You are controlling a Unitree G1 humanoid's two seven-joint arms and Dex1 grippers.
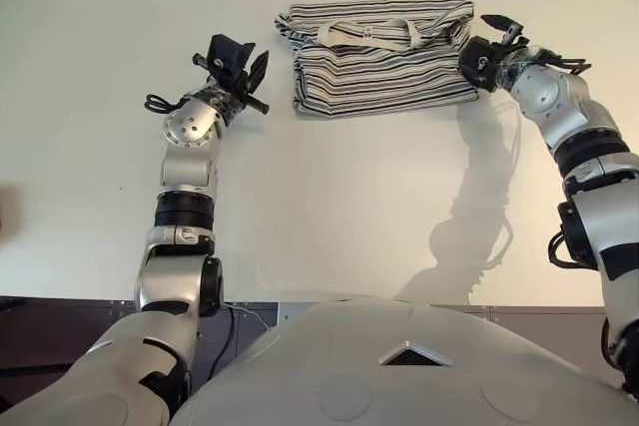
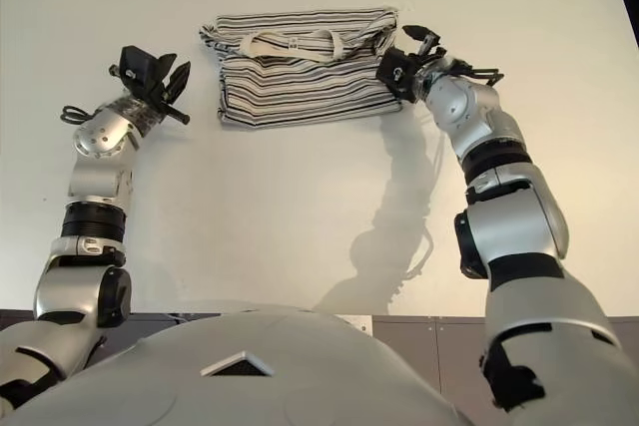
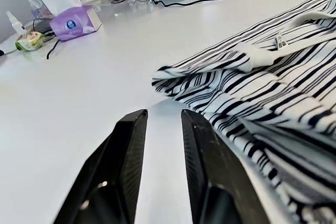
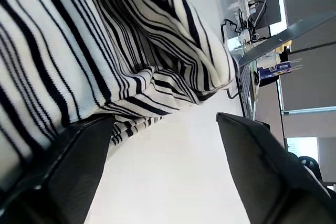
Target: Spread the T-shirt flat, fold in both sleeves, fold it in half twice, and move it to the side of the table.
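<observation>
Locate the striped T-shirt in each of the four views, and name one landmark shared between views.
Left eye view: T-shirt upper centre, right of middle.
Right eye view: T-shirt upper centre, left of middle.
Left wrist view: T-shirt just beyond the part-open left gripper.
Right wrist view: T-shirt against one finger of the open right gripper.
Shared landmark: the pale collar, both eye views and left wrist.

light: bright, even, falling from above and the far side | counter (image 1: 329,197): white, very bright in the head views, soft sheen toward its far end in the left wrist view | T-shirt (image 1: 379,77): thin soft shadow along its near edge, folds shaded underneath in the right wrist view | left fingers (image 3: 131,150): matte black, small glints low down
</observation>
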